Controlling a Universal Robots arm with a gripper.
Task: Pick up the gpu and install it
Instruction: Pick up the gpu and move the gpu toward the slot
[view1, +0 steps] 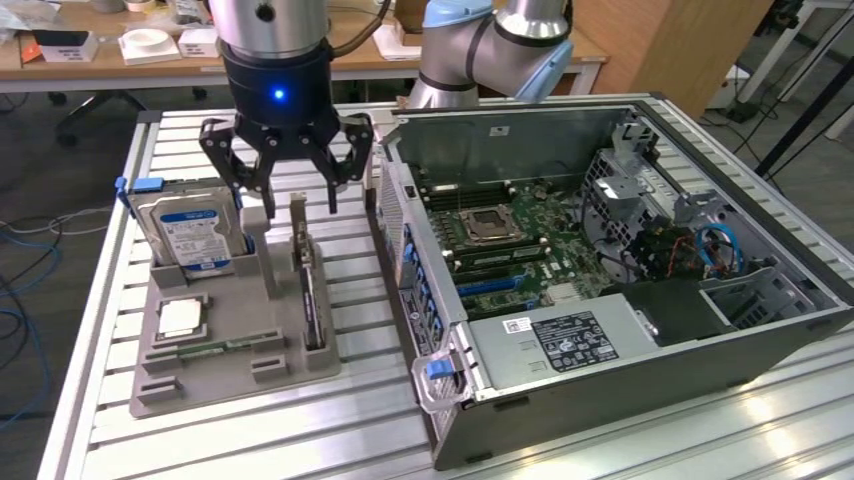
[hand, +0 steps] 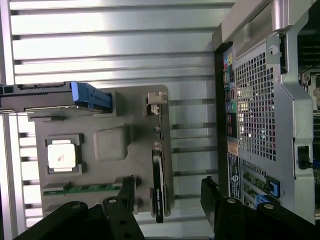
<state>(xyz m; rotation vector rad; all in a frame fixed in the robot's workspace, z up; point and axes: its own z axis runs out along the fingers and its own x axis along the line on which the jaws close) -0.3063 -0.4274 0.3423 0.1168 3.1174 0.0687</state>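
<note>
The gripper (view1: 299, 202) was seen spread wide, with nothing held. Its black fingers (hand: 125, 194) were set to either side of the gpu (hand: 159, 167), and a gap was left on both sides. The gpu, a thin green board with a black block and a silver end bracket, was stood on edge in a slot of the grey moulded holder (view1: 267, 335), along the holder's side nearest the computer case (view1: 627, 330). A square silver chip (hand: 62, 155) was laid flat in a recess of the holder, and a narrow green memory stick (hand: 80, 188) was laid in a groove beside the chip. A boxy hard drive (view1: 195, 232) with a blue-white label was stood upright at the holder's far corner, away from the case. The holder was carried on a ribbed metal table (view1: 347, 430). The case lay open just beside the holder, its green board and perforated metal panel exposed. The arm (view1: 497, 45) was pointed straight down over the holder, and a blue light (view1: 278, 95) was lit on the black wrist.
</note>
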